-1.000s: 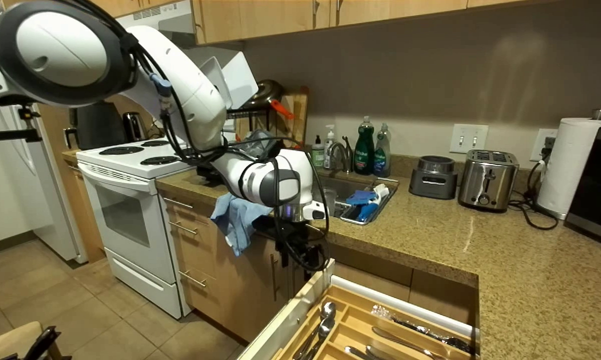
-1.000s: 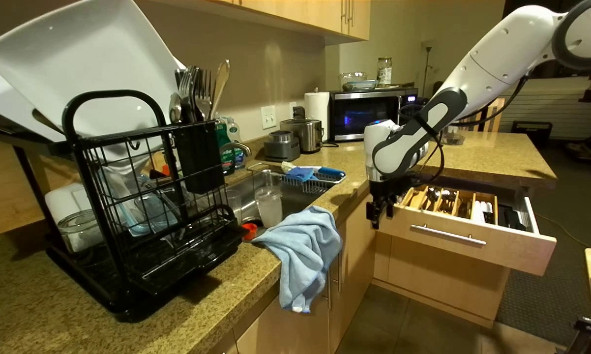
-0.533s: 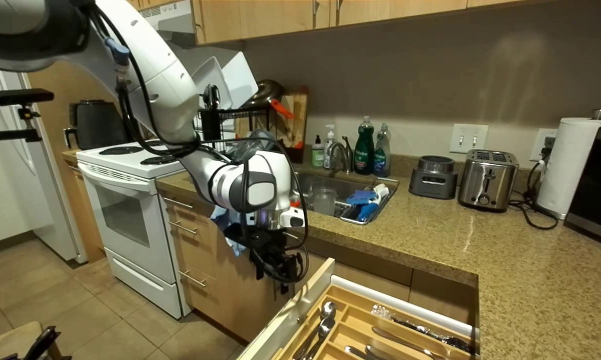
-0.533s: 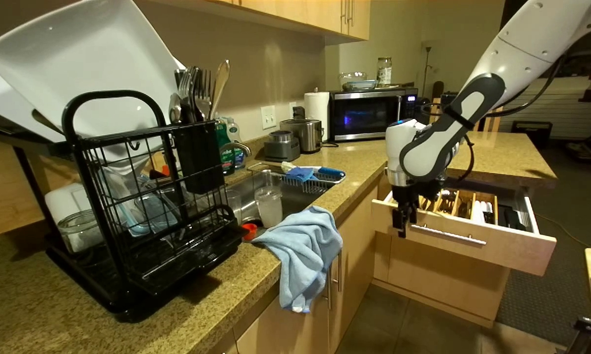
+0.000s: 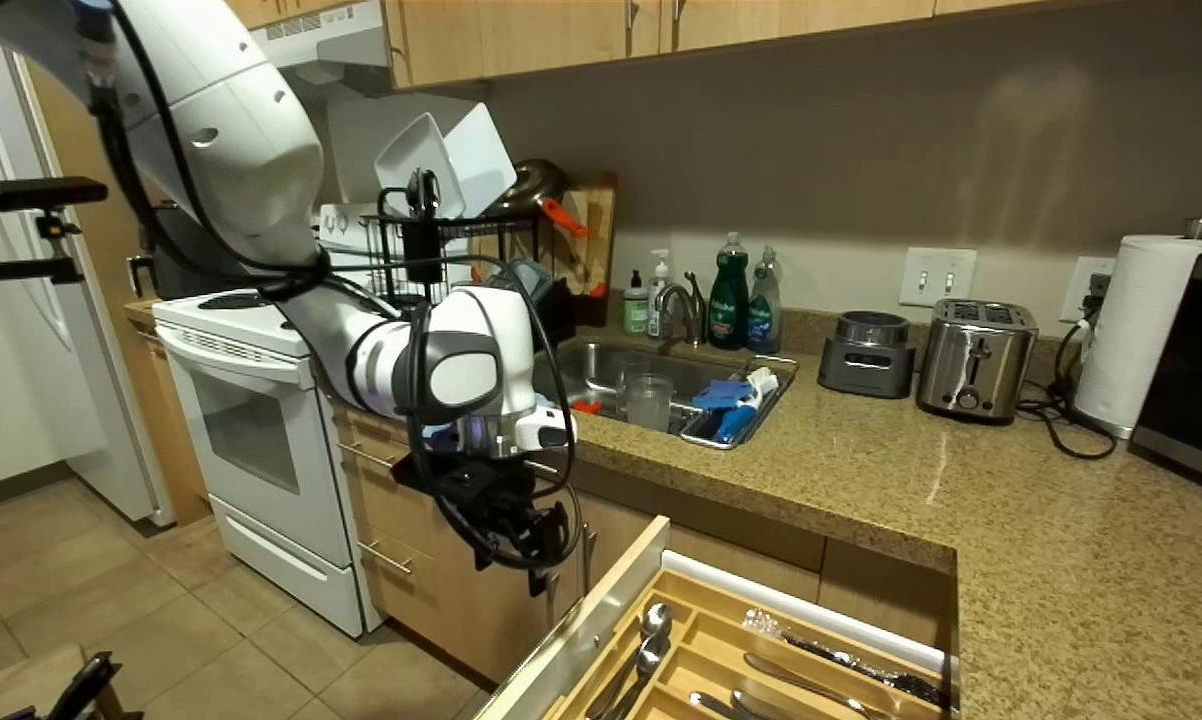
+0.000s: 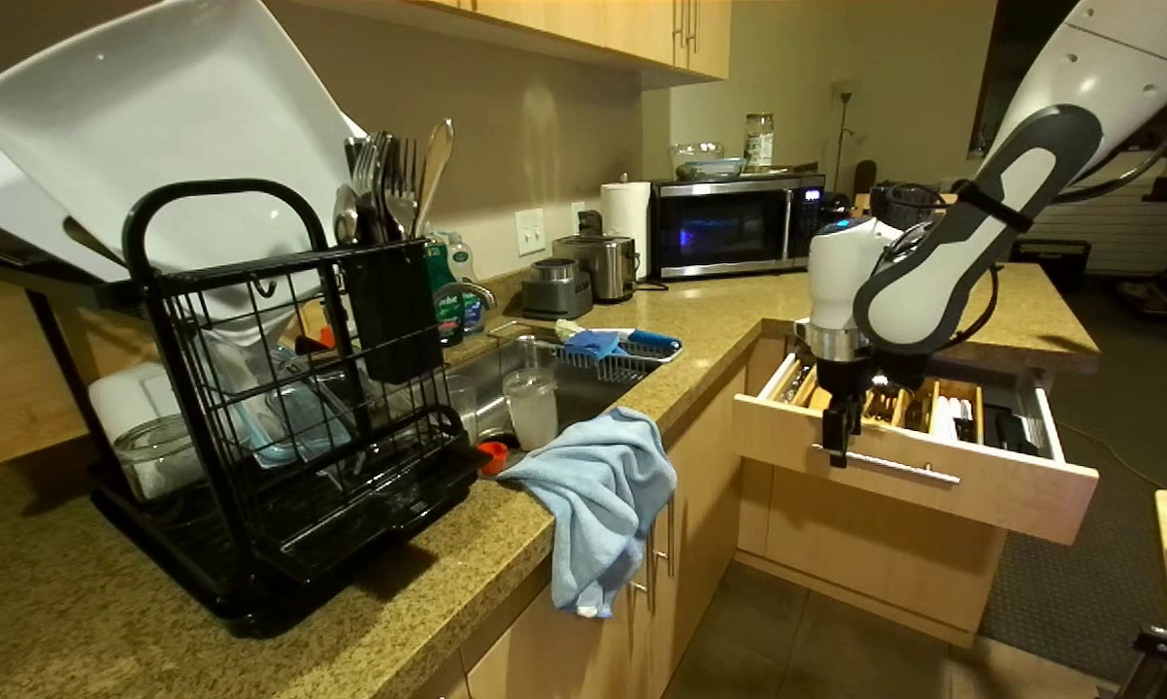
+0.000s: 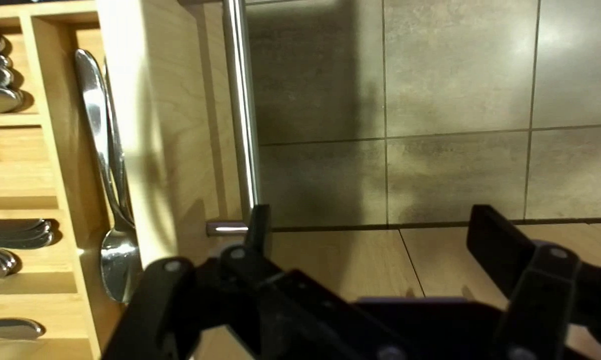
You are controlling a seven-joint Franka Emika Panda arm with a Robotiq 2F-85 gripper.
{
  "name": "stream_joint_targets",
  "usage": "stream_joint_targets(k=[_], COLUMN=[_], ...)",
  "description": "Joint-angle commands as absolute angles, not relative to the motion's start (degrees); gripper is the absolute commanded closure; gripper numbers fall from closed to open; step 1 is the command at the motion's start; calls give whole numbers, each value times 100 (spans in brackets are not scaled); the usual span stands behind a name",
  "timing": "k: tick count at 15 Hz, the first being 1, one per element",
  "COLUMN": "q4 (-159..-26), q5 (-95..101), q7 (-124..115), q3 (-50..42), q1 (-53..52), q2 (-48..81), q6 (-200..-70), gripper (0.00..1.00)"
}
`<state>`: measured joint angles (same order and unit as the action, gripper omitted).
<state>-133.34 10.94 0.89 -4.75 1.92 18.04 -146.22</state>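
The black claw (image 7: 370,219) hangs spread near the silver bar handle (image 7: 244,100) of the open pale-wood drawer (image 6: 1011,495), whose front (image 7: 180,110) stands between claw and wooden cutlery tray (image 7: 13,165).

This is a kitchen; whether in a home or a workplace cannot be told. A white stove (image 5: 256,450) and a fridge (image 5: 81,400) stand at one end, and wooden cupboards (image 5: 781,25) hang above a speckled bench (image 5: 1061,560). Set into the bench is a sink (image 5: 596,370) with a tap (image 5: 698,315) and dish soap (image 5: 729,290) behind it. The bench also carries a toaster (image 5: 976,360), a roll of paper towel (image 5: 1126,340), a microwave (image 6: 724,228) and a black rack (image 6: 370,510) holding white dishes (image 6: 166,116) and forks (image 6: 402,206). A pulled-out drawer (image 6: 1011,490) has spoons (image 5: 651,655) in a divided wooden tray (image 5: 711,650).
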Motion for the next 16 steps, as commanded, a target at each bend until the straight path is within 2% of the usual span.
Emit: stream_joint_targets(k=[1,10,16], q4=[-13665,-13487,-13393], q5=[1421,1298,1945], q7=[8,147,-348], q3=[-621,-559,-925], q1=[150,172,-108], q2=[1598,1894,2165], q6=[-15066,-15274,-15351], gripper=[0,0,0])
